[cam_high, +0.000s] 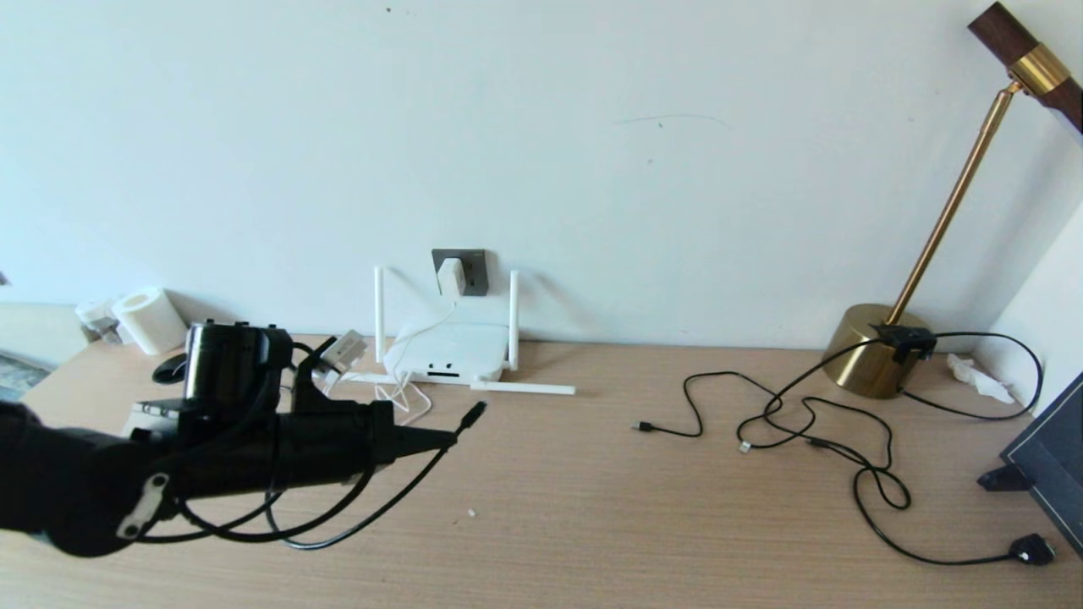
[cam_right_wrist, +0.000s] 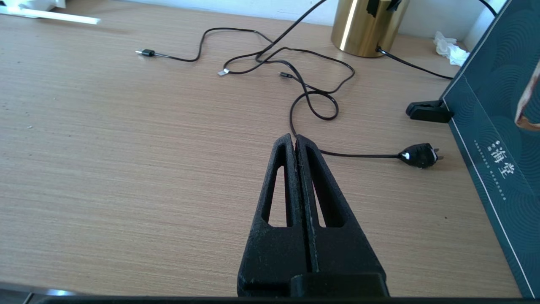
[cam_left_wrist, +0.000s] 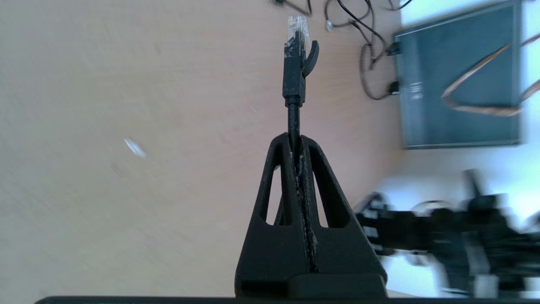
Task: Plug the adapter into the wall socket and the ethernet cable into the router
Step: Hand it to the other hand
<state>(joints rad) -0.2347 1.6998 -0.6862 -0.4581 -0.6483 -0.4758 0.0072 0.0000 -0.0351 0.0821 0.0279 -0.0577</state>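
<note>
The white adapter (cam_high: pixel 451 277) sits plugged in the dark grey wall socket (cam_high: pixel 470 269), its thin white cord running down to the router (cam_high: pixel 448 350), a flat white box with stick antennas against the wall. My left gripper (cam_high: pixel 448 438) hovers above the desk in front of the router, pointing right, shut on the black ethernet cable (cam_left_wrist: pixel 294 122). The cable's clear plug tip (cam_left_wrist: pixel 297 30) sticks out beyond the fingertips, seen in the head view as a dark plug (cam_high: pixel 474 414). My right gripper (cam_right_wrist: pixel 294 139) is shut and empty over the desk, out of the head view.
Thin black cables (cam_high: pixel 812 431) with small plugs sprawl over the right of the wooden desk (cam_high: pixel 592 507), one ending in a black plug (cam_high: pixel 1034 550). A brass lamp (cam_high: pixel 876 351) stands at the back right, a dark box (cam_high: pixel 1058 457) at the right edge, a paper roll (cam_high: pixel 152 319) at the back left.
</note>
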